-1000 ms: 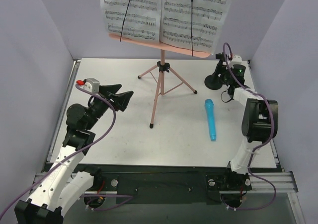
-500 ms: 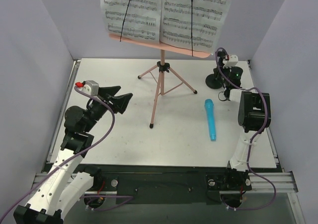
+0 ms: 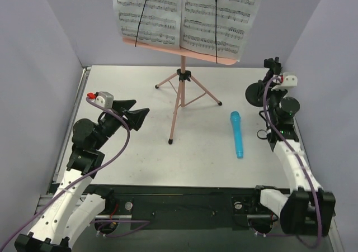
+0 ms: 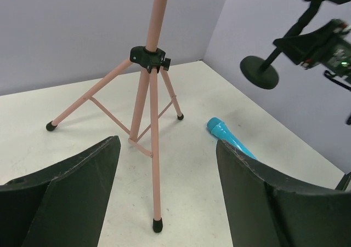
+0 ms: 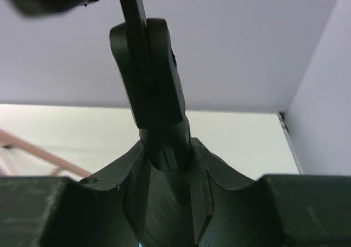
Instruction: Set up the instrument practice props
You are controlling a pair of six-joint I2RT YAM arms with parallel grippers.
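Your left gripper (image 3: 136,111) hangs with its jaws spread wide, left of the pink music stand (image 3: 180,98), which is upright and carries both sheet-music pages (image 3: 148,12). The blue microphone (image 3: 237,134) lies flat on the table (image 3: 123,162). The change is at the right: your right gripper (image 5: 164,165) has pinched the stem of the mic stand (image 3: 256,94) and lifted it, tilted (base facing left). I think it must next be set upright near the microphone.

The mic stand (image 3: 255,94) has been clamped by the right gripper (image 5: 167,167), lifted, tilted and carried to the right.
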